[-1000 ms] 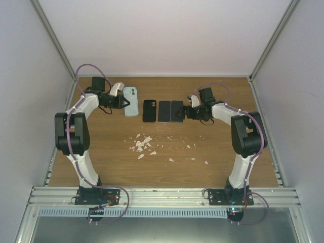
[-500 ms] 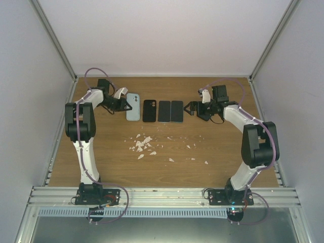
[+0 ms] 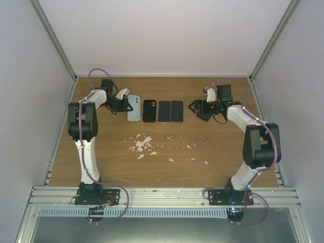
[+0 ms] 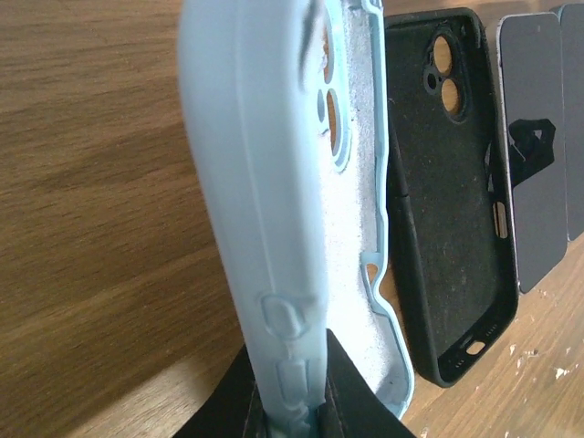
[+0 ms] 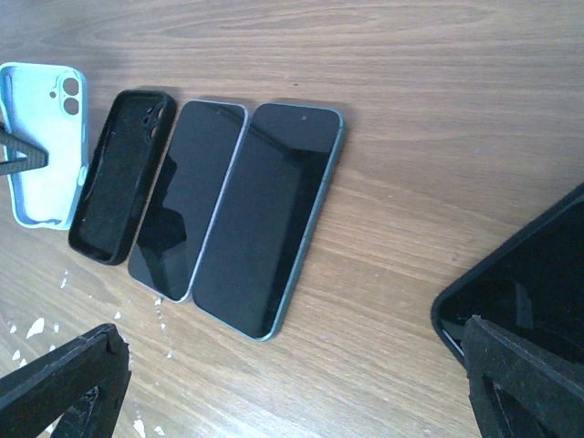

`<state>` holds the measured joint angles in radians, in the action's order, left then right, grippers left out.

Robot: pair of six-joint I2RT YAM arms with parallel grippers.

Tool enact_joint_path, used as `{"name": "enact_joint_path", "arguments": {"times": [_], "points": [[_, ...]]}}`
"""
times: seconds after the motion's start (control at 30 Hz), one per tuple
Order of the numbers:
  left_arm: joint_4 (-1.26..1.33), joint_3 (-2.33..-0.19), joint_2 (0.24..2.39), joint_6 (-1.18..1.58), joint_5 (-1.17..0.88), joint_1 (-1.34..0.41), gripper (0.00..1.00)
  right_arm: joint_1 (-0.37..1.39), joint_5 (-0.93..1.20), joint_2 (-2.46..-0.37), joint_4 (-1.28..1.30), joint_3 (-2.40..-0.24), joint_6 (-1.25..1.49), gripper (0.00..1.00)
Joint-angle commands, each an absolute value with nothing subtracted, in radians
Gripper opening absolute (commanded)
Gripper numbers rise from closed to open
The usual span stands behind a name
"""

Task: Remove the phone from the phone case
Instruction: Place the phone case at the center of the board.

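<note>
L claw [image 3: 123, 104] clamped on blue case [image 3: 133, 108] edge, case now nearer black case [image 3: 149, 110]. R claw [image 3: 195, 107] wide, backed off rt from two bare phones [image 3: 170, 111] on surface [image 3: 167, 172].

Along the table's [image 3: 167, 152] far edge, left to right: empty blue case [image 3: 133, 108], empty black case [image 3: 149, 111], insides up; left phone [image 3: 164, 111] touching right phone [image 3: 176, 111], screens up.

Blue case [image 3: 133, 108] beside black case [image 3: 149, 111]
</note>
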<state>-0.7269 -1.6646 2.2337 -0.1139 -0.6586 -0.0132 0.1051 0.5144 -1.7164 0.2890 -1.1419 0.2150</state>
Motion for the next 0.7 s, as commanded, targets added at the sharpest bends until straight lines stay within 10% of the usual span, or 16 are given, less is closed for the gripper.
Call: {"name": "enact_joint_path", "arguments": {"times": [0.0, 0.17, 0.67], "points": [[-0.731, -1.657, 2.291, -0.116, -0.582, -0.075, 0.01, 0.089, 0.471, -1.7, 0.292, -1.144, 0.2, 1.0], [-0.737, -1.655, 2.299, -0.12, -0.534, -0.09, 0.07, 0.082, 0.404, -1.693, 0.308, -1.147, 0.193, 1.0], [-0.716, -1.624, 2.211, -0.072, -0.453, -0.09, 0.65, 0.048, 0.07, -1.696, 0.363, -1.167, 0.324, 1.0]]}}
